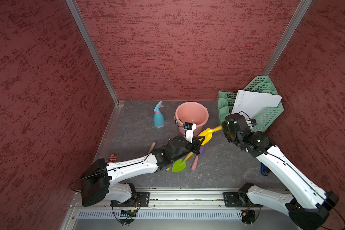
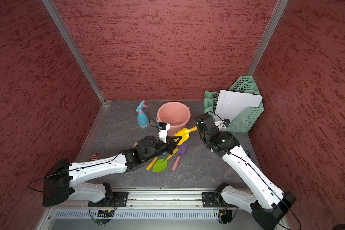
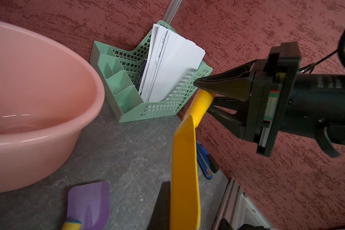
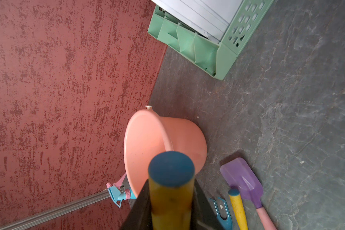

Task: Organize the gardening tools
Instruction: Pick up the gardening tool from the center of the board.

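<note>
Step in hand: judged a hand-over of the yellow scoop between the arms, probably bound for the pink bucket.
Left gripper: pressed together on the scoop's thin blade.
Right gripper: pinched the scoop's yellow handle, the blue-capped end toward its wrist.
Where: the scoop hung clear of the bench, just beside the bucket, on the side facing the bench's right edge.
Long axis: it slanted, with the handle toward the far right corner and the blade toward the bench's middle. The blade looked turned on edge.
Doing it well: the right should let go only once the left's pinch proved firm. A slick blade could swivel, so the lift should be slow and clear of the purple spade.
</note>
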You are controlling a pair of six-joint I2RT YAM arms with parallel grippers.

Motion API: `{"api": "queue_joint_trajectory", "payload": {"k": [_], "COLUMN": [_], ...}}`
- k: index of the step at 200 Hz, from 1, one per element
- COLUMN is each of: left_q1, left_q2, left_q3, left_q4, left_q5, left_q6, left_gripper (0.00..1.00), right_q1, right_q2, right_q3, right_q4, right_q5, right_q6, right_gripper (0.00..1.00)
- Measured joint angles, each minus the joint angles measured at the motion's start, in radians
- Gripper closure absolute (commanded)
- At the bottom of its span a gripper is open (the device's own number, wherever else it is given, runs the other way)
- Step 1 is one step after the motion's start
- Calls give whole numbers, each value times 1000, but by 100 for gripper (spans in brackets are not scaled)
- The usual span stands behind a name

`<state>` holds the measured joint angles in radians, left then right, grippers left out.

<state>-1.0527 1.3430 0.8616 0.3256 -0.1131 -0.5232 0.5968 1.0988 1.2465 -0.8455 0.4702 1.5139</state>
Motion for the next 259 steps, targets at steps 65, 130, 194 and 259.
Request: {"api": "queue_joint_trajectory", "payload": {"k": [65,130,194,259], "left_q1": [121,236,245,246], "left_q2": [-100,-191,-143,-39], "left_q3": [16,204,509,667], "left_q4": [-322,-783,-1159,-1344], "left_q5": [1,84,258,372], "left_q6": [8,206,431,521], "left_gripper": [100,100,100,100], "right_q1": [13,18,58,176], "right_q2": [-44,-39,-83,-102], "right_q3": [-10,66,69,43], "right_q4": [-58,-88,-57,-8], "right_q5": [-45,-257,-444,-574], "right_q6": [-361,-1067,-1620,-1901], "right_gripper": [1,2,2,9]}}
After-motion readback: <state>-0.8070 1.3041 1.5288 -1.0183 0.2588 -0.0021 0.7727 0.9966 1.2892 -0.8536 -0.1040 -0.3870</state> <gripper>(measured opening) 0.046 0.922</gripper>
